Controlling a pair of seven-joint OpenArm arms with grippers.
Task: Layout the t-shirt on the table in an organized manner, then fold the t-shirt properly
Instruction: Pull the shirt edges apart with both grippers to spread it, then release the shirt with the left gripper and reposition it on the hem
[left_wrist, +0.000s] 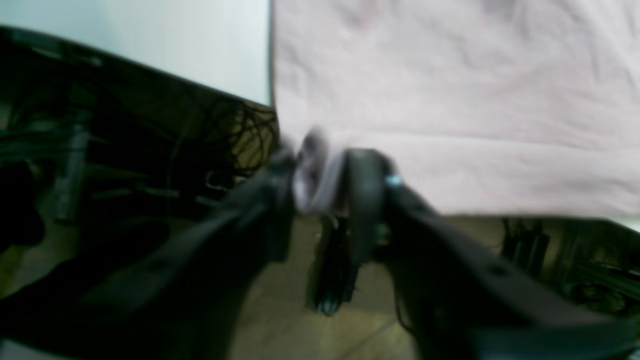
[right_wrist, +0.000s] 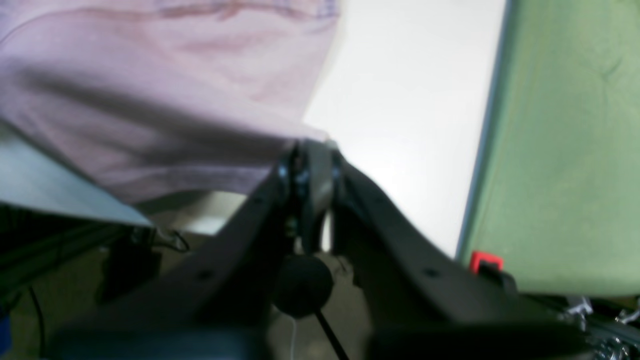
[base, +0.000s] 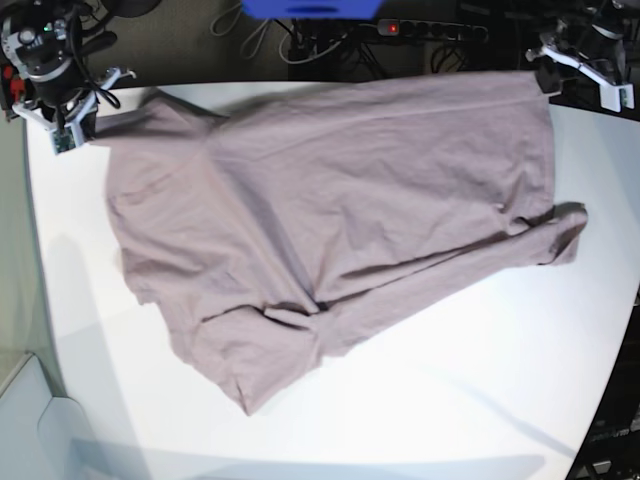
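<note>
The mauve t-shirt (base: 330, 200) lies spread and wrinkled across the white table (base: 480, 380), its lower part folded under in creases. My left gripper (base: 548, 78) is at the shirt's far right corner, at the table's back edge. In the left wrist view its jaws (left_wrist: 320, 182) stand parted with a bunched fold of the t-shirt (left_wrist: 450, 100) still between them. My right gripper (base: 85, 122) is at the far left corner. Close up, the right gripper (right_wrist: 314, 167) has its fingers nearly together on the corner of the t-shirt (right_wrist: 150, 110).
A green panel (right_wrist: 565, 150) stands past the table's edge, with a red part (right_wrist: 485, 261) below it. Cables (left_wrist: 240, 130) hang under the back edge. Behind the table are a blue object (base: 310, 8) and a power strip (base: 430, 30).
</note>
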